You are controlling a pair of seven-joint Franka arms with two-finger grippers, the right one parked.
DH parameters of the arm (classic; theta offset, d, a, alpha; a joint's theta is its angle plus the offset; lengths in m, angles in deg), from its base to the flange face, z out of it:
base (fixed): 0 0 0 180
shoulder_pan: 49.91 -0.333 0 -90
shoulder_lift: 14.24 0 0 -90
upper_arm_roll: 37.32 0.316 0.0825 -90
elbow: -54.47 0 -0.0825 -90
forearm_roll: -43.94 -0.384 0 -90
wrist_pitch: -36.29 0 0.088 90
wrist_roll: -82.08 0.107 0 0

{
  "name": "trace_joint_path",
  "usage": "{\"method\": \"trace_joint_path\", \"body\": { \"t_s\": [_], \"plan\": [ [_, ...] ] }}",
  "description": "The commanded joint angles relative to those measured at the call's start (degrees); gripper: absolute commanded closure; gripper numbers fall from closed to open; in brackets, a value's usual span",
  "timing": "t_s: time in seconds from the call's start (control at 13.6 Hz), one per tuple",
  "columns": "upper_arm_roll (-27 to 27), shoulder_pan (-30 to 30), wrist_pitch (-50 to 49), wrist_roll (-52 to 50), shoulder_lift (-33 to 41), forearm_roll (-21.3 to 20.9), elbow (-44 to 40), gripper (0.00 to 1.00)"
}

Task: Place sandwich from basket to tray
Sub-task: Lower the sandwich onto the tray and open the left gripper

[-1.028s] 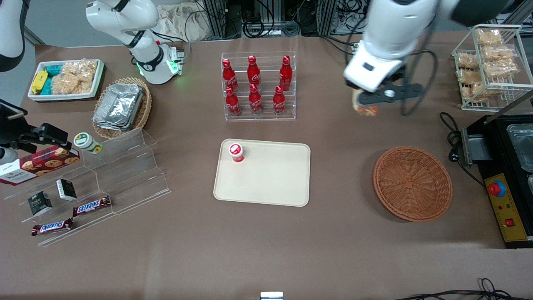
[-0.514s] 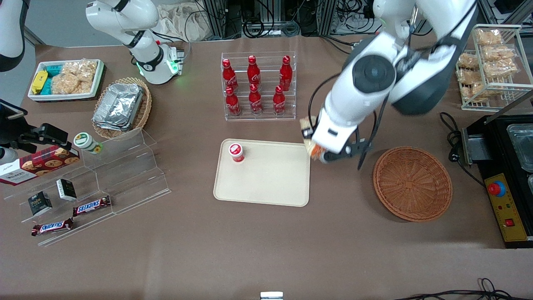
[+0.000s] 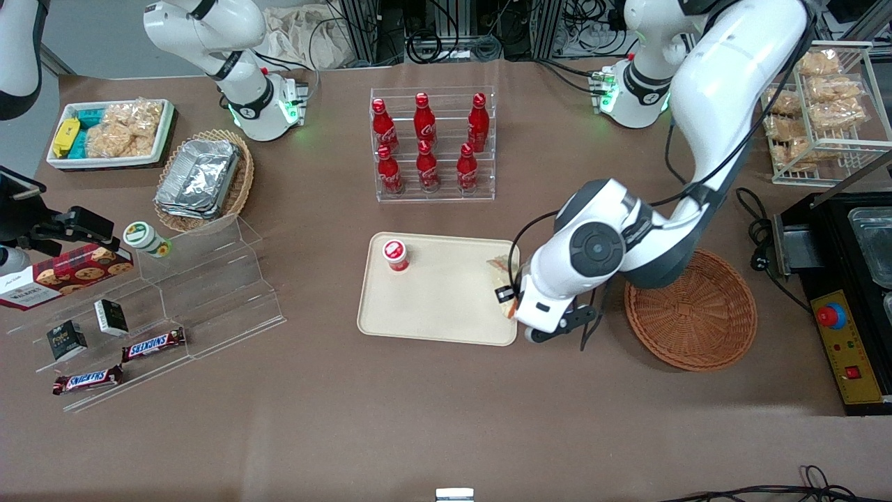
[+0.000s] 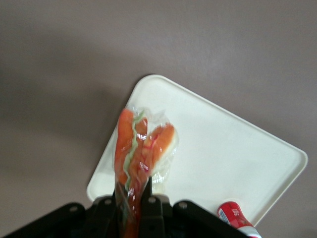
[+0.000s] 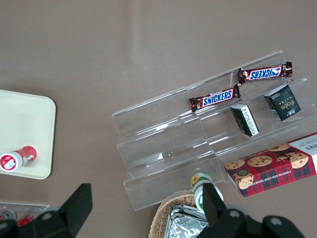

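Observation:
My left gripper [image 3: 512,301] is shut on the sandwich [image 3: 500,277], a wrapped wedge with orange-red and green filling, and holds it low over the edge of the cream tray [image 3: 446,317] that lies toward the basket. In the left wrist view the sandwich [image 4: 141,148] hangs from the black fingers [image 4: 148,198] above a corner of the tray [image 4: 233,144]. The round reddish-brown basket [image 3: 697,314] stands beside the tray toward the working arm's end, partly covered by my arm, with nothing visible in it.
A small red-capped bottle [image 3: 395,254] stands on the tray's corner away from the gripper. A clear rack of red cola bottles [image 3: 432,143] stands farther from the front camera than the tray. A black appliance [image 3: 847,293] lies past the basket.
My left gripper has carried the sandwich down from high near the bottle rack to the tray's edge, moving nearer the front camera and lower. The basket shows empty throughout.

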Motion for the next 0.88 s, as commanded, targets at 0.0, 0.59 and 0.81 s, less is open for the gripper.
{"method": "trace_joint_path", "body": {
  "t_s": [0.0, 0.59, 0.81],
  "plan": [
    [3.84, 5.31, 2.20, -2.38, -3.14, -1.49, -1.71, 1.00],
    [8.52, 9.02, 4.40, -3.25, -5.00, -1.49, -1.98, 0.05],
    [8.52, 8.41, 3.62, -12.10, -0.27, -3.50, -1.98, 0.00]
  ]
}}
